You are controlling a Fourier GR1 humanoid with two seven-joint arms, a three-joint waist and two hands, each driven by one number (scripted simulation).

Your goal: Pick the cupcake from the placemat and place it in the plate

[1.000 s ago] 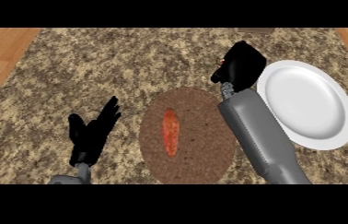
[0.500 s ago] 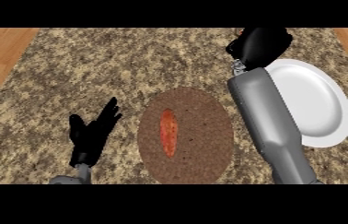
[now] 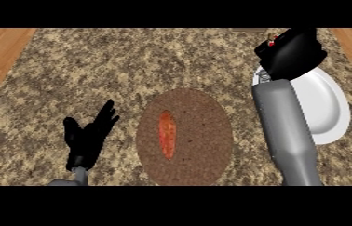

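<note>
My right hand [image 3: 292, 53] is at the upper right, fingers curled round a small thing. Only a red and white bit [image 3: 273, 42] of that thing shows at the hand's upper left edge; it looks like the cupcake, the rest being hidden. The hand hangs over the far left rim of the white plate [image 3: 328, 109]. Its grey forearm covers the plate's left side. The round brown placemat [image 3: 203, 122] lies in the middle, well left of and nearer than this hand. My left hand [image 3: 86, 137] rests open at the lower left, fingers up.
A long orange-red piece of food [image 3: 167, 134] lies on the placemat's left half. The speckled stone counter [image 3: 124, 67] spreads all round. Wooden strips show at the far left [image 3: 12, 43] and far right edges.
My right hand has travelled away from me and to the right, from the placemat's far right edge to above the plate's far rim, still curled round its load. The left hand has stayed put.
</note>
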